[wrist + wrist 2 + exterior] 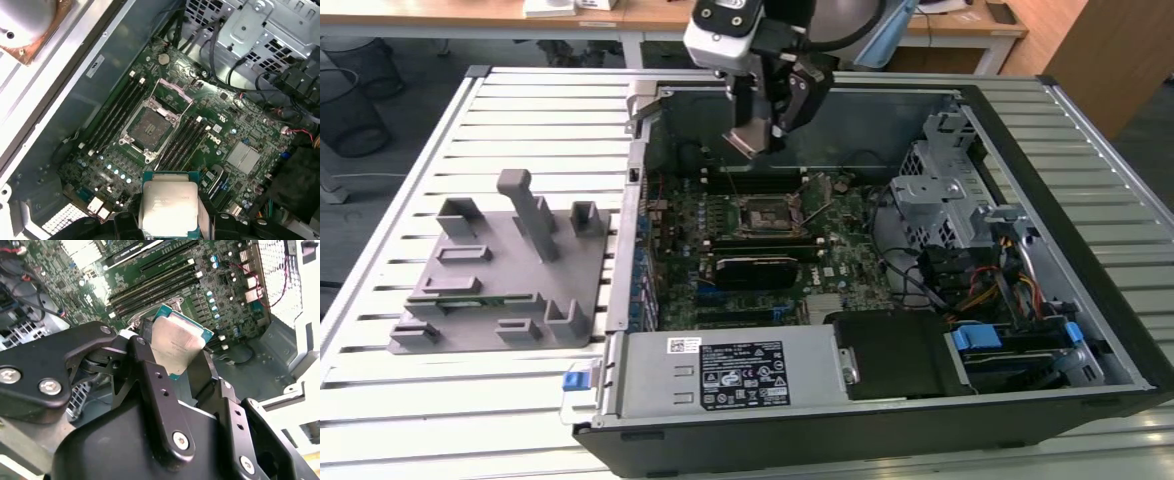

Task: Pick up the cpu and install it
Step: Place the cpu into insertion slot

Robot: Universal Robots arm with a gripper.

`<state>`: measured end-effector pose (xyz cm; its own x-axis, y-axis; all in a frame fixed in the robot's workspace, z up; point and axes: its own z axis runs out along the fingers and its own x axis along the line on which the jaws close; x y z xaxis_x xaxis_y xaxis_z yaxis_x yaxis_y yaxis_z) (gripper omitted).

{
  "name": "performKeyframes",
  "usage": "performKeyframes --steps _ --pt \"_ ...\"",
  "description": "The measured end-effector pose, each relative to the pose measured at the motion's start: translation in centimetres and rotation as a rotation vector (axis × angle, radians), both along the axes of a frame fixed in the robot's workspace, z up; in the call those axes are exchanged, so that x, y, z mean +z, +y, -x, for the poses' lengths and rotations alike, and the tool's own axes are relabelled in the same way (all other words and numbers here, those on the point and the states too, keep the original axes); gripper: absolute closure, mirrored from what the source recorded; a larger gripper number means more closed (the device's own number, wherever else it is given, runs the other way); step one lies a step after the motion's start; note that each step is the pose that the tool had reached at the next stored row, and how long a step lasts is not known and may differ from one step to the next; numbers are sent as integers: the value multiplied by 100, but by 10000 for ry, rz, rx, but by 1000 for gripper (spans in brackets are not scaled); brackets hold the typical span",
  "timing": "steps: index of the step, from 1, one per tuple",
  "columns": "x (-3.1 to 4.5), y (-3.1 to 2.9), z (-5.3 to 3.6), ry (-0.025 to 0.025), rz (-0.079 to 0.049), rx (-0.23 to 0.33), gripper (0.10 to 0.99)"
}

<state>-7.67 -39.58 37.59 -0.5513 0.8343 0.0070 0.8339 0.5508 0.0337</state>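
Note:
The cpu (169,205) is a flat square chip with a silvery top plate and a green rim, held between my gripper's black fingers (150,377) in both wrist views. In the exterior view my gripper (750,138) hangs above the back part of the open computer case, shut on the cpu (747,137). The cpu (176,342) is in the air over the motherboard. Below it the socket (149,127) lies open with its metal bracket (174,95) swung up. The same socket (762,213) sits mid-board in the exterior view.
Memory slots (116,116) flank the socket on both sides. A metal drive cage (937,185) with cables stands at the exterior view's right, a power supply (727,372) at the front. A grey fixture (507,270) rests on the slatted table at the exterior view's left.

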Motion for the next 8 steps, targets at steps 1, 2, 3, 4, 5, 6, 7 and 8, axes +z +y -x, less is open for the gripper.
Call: performKeyframes --steps 1,2,3,4,5,6,7,8 --pt "-7 0 0 0 -1 -180 561" --pt "-15 0 0 -1 -2 -359 561" --pt "-22 0 0 -1 -2 -540 561" --pt "-31 0 0 -1 -2 -735 561" --pt "-39 0 0 -1 -2 -916 561" --pt "-47 0 0 -1 -2 -1094 561" --pt "-54 0 0 -1 -2 -1275 561" --pt "-61 0 0 -1 -1 -1455 561"
